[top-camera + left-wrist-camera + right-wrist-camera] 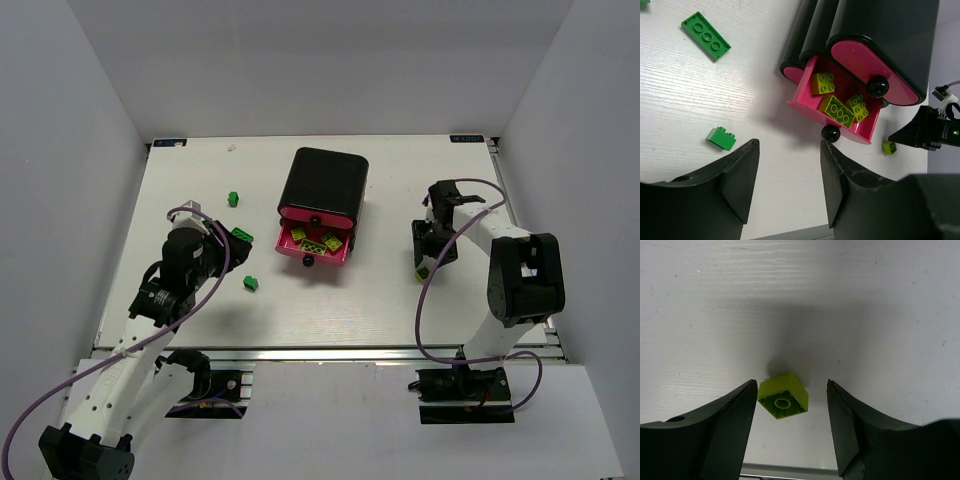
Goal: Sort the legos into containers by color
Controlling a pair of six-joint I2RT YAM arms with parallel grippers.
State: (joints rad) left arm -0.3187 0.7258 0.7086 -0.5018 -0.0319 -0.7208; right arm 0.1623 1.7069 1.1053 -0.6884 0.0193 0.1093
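Observation:
The black drawer casing (322, 180) stands at mid table. Its middle pink drawer (345, 247) is pulled open and holds three yellow-green bricks (837, 110); the drawers above and below are shut. Dark green bricks lie on the table to its left (233, 198), (242, 235), (250, 284). My left gripper (224, 256) is open and empty, with the small green brick (721, 138) just beyond its left finger (740, 175). My right gripper (425, 262) is open around a yellow-green brick (783, 396), which lies tilted, hollow side showing, close to the left finger (735, 415). No purple bricks show.
White walls enclose the table (330, 310) on three sides. The drawer's round black knob (830, 133) points toward the front edge. A flat green brick (706, 35) lies farther out in the left wrist view. The right arm's cable (425, 300) loops over the table.

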